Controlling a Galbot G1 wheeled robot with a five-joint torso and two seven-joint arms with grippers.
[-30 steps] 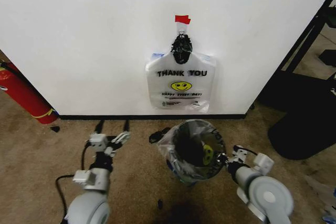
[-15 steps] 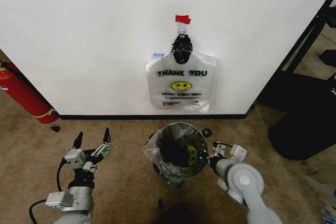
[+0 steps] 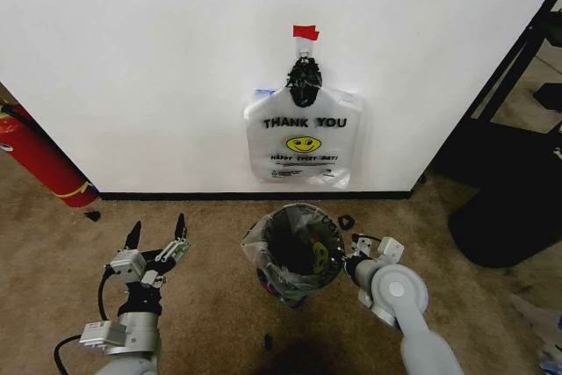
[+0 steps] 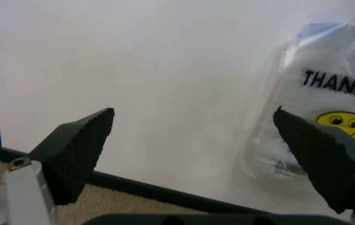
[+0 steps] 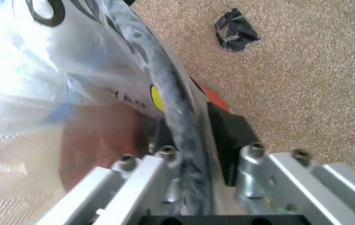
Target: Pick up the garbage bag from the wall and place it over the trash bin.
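1. Garbage bag sits over the trash bin; its crinkled clear plastic lines the bin's dark inside and folds out over the rim. On the side toward the right gripper, black print and a yellow spot show through the film.
2. Wall: white, black baseboard along the carpet, directly beyond both grippers. A flat bundle of bags printed "THANK YOU" with a yellow smiley hangs on it under a black knot and a red tape piece, well apart from either set of jaws.
3. Carpet: tan. A small black scrap lies on it just past the right gripper. A red cylinder leans at the wall, far out to the left gripper's side.
4. Right gripper: at the bin's rim. Jaws slightly open and opening, releasing the rim and the bag film between the black pads; in the right wrist view the rim and plastic run straight through the gap.
5. Left gripper: high over the carpet, well apart from the bin. Jaws spread wide, nothing between the pads, pointed at the wall.
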